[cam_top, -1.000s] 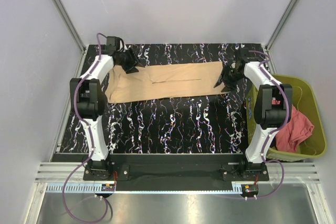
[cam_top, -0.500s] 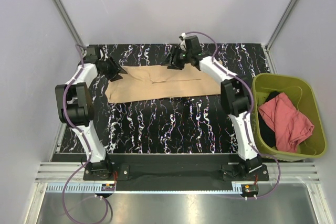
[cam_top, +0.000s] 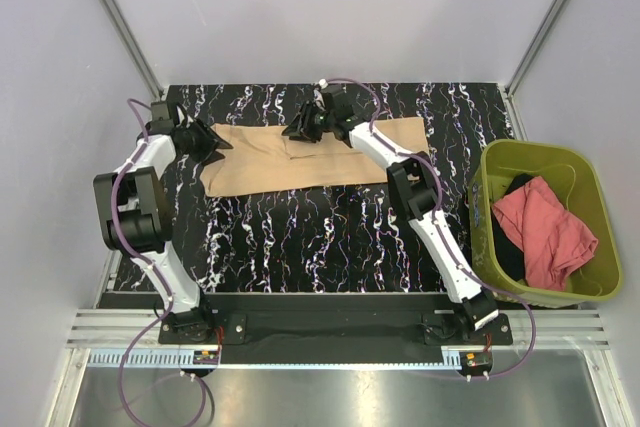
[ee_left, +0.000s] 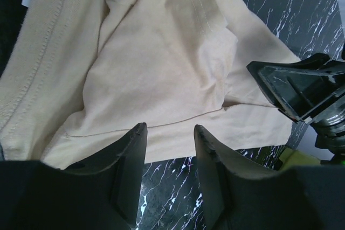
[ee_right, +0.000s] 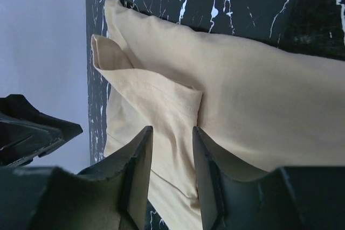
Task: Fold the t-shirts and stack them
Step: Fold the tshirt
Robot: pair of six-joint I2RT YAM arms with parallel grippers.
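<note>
On black marbled table (cam_top: pixel 330 237): tan-beige t-shirt (cam_top: pixel 330 159), laid flat along far side (left end creased into folds). In olive-green bin (cam_top: pixel 600 257), right of table: salmon-red t-shirt (cam_top: pixel 545 232), bunched. Left gripper (ee_left: pixel 170 130) over shirt's left end, jaws apart, nothing gripped. Right gripper (ee_right: pixel 171 132) over far edge, left of centre, likewise parted, empty.
</note>
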